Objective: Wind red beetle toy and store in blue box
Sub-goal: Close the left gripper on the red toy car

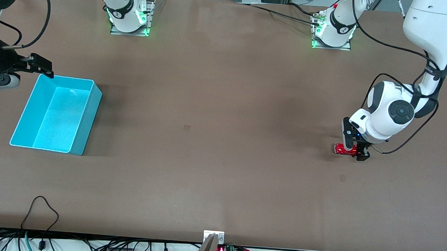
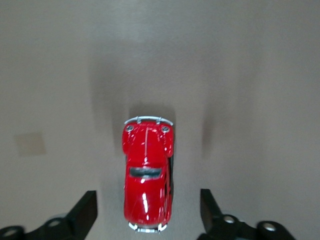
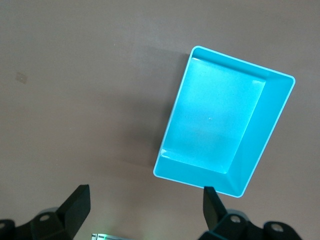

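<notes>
At the right of the front view, the left gripper is a little above the surface, its jaws apart over the red beetle toy with gaps either side. At the left edge, the right gripper waits, jaws wide and empty, just above the blue box.

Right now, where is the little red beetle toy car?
The glossy red beetle toy car sits on the brown table at the left arm's end, below the open fingers of the left tool.
</notes>
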`<state>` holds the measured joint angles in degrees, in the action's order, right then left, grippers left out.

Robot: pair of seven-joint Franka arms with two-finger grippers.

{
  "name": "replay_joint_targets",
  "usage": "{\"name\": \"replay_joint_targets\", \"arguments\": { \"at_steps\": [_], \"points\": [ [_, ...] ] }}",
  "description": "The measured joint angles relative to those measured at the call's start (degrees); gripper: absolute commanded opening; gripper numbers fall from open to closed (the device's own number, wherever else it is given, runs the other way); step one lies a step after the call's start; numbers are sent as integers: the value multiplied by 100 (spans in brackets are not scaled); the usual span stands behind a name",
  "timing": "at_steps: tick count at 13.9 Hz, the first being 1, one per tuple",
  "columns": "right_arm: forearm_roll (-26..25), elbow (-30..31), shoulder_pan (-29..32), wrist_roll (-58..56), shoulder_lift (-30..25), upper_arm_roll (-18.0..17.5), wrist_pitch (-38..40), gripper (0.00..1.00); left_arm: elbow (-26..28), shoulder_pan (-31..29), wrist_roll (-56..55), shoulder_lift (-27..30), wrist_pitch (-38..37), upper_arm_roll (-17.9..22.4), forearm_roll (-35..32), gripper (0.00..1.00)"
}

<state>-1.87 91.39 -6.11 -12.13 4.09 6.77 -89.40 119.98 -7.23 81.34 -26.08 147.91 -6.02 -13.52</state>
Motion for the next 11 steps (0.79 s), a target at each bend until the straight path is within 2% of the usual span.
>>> {"name": "replay_joint_targets", "arguments": {
  "at_steps": [1,4,6,11],
  "points": [
    [0,0,0,0,0,0,0,100,0,0,103,-56,61,-1,0,46],
    [0,0,0,0,0,0,2,100,-3,0,437,-113,136,-2,0,16],
    [0,0,0,0,0,0,3,100,-28,-1,470,-109,156,-2,0,10],
    [0,0,0,0,0,0,7,100,-31,-54,471,-114,156,1,0,10]
  ]
}}
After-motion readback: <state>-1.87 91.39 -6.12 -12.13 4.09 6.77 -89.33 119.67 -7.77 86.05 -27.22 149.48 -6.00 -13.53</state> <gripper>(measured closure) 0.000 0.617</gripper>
